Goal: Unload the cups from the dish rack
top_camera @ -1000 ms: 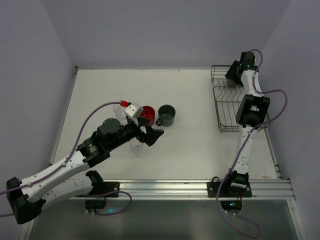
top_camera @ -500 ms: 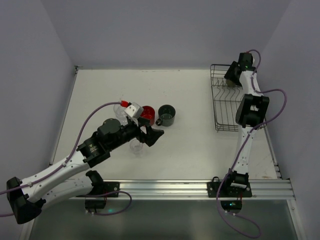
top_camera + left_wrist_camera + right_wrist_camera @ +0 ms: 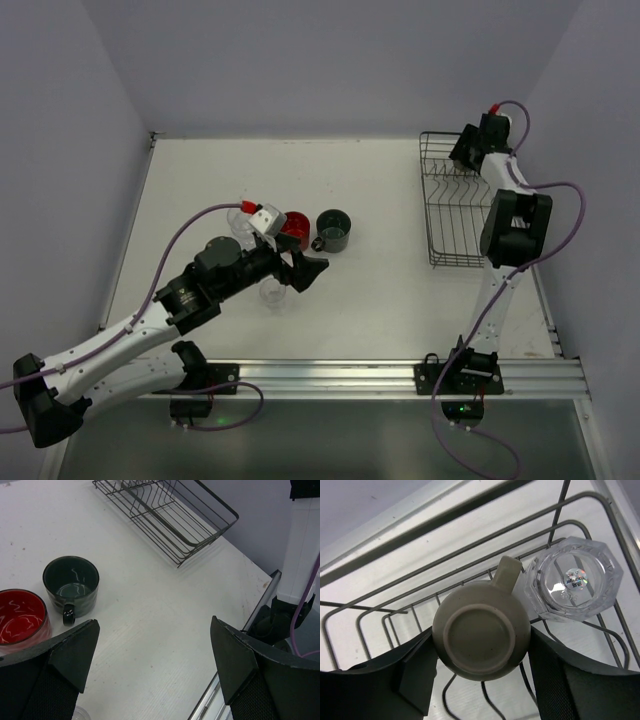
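White matte tabletop, lavender walls on three sides, aluminium rail (image 3: pixel 400 375) along the near edge.

Top view: black wire dish rack (image 3: pixel 440 215) sits far right, and the right gripper (image 3: pixel 468 150) is down in its back corner. Red mug (image 3: pixel 295 226), dark grey-green mug (image 3: pixel 332 229) and two clear glass tumblers (image 3: pixel 272 292) stand mid-table by the left gripper (image 3: pixel 305 270).

Left wrist: jaws wide apart with nothing between them, hovering near both mugs, rack well apart.

Right wrist: pads sit against both sides of a small upside-down olive-tan mug (image 3: pixel 479 630) inside the rack, so I read it as clamped. A faceted clear tumbler (image 3: pixel 574 582) touches it next to the handle.

Lift straight up. The handle could snag a wire or knock that tumbler, and the light rack may drag along. Set it down by the other cups, where the table shows only faint specks.
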### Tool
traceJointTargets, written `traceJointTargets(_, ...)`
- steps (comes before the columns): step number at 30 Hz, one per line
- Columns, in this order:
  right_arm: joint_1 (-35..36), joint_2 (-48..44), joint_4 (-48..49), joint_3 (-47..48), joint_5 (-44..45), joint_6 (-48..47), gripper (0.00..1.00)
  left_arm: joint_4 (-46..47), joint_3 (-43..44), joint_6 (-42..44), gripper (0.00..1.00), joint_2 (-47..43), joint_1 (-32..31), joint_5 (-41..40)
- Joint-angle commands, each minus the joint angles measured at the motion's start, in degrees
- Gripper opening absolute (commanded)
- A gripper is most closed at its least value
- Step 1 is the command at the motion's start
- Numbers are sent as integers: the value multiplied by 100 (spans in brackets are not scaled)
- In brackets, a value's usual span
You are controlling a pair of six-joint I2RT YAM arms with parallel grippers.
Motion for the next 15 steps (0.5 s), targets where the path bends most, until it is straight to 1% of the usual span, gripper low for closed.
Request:
traceJointTargets(1,104,-879,1097,-281,-45,-406,45,391,-56,-17,99,33,8,68)
traceJointTargets(5,104,-1125,1545,-555,-115,-617,46,462,-56,-26,99,191,16,68)
traceJointTargets(8,95,-1292,1590,-652,-220,-618,47,549,-30,-35,98,279,16,86)
traceJointTargets(12,113,-1766,1757,-924,-422,-346,47,690,172,18,99,446,16,85)
traceJointTargets(13,121,-1915,1774,-1125,-440,-154,47,716,233,36,98,481,16,120)
traceJointTargets(14,139,-2265,1818,-1274,-484,-47,47,751,347,45,98,577,16,138)
traceJointTargets(15,156,-2477,1827,-1424,-789,84,47,856,383,36,98,630,16,164)
